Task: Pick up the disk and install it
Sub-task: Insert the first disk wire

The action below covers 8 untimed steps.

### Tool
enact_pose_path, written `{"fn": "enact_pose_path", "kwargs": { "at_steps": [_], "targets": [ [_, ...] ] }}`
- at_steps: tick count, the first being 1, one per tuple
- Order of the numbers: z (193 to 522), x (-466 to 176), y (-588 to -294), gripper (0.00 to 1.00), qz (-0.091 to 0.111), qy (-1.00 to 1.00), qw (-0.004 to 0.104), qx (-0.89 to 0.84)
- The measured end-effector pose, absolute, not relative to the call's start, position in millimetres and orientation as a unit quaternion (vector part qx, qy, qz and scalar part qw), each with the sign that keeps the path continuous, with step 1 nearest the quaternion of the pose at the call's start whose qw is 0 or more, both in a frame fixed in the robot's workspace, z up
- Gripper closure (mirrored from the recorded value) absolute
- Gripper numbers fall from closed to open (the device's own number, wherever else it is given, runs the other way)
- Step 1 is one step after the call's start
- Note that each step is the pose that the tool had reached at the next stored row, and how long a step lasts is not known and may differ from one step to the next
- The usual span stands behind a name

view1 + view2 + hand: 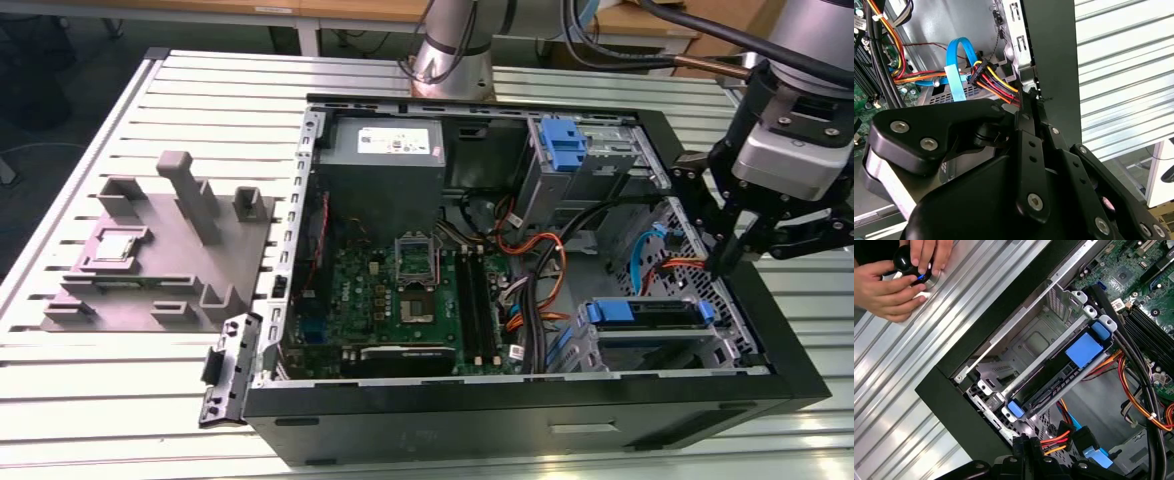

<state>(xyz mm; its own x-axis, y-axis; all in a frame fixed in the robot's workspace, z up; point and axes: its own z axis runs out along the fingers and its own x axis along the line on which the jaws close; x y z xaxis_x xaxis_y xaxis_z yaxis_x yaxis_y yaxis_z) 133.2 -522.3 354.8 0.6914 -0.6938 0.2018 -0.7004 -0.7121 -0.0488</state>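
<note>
We've got the black tool [731, 262], fingers pinched together on a power cable, hovering inside the open black computer case [534, 420] just above the blue-railed silver disk [650, 313], already seated in its bay.

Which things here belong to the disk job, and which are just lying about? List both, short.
Job in hand:
- the disk, sitting in the drive cage
- the claw, shut on a power cable, beside that cage
- the computer case

Lying about:
- grey fixture on the table
- power supply box
- motherboard
- a person's hands on a black knob
</note>
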Motion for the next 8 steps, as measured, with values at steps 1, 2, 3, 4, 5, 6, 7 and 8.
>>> {"fn": "enact_pose_path", "kwargs": {
  "at_steps": [1,2,3,4,5,6,7,8],
  "targets": [
    [354.6,133.2,-522.3,0.83,0.103,-0.384,0.016,0.918],
    [354.6,133.2,-522.3,0.83,0.103,-0.392,0.017,0.914],
    [354.4,133.2,-522.3,0.83,0.103,-0.4,0.018,0.911],
    [354.2,133.2,-522.3,0.83,0.103,-0.408,0.019,0.907],
    [354.1,133.2,-522.3,0.83,0.102,-0.416,0.02,0.903],
    [354.1,133.2,-522.3,0.83,0.102,-0.425,0.021,0.899],
    [354.0,133.2,-522.3,0.83,0.102,-0.433,0.022,0.895],
    [354.0,133.2,-522.3,0.83,0.102,-0.441,0.023,0.892]
  ]
}}
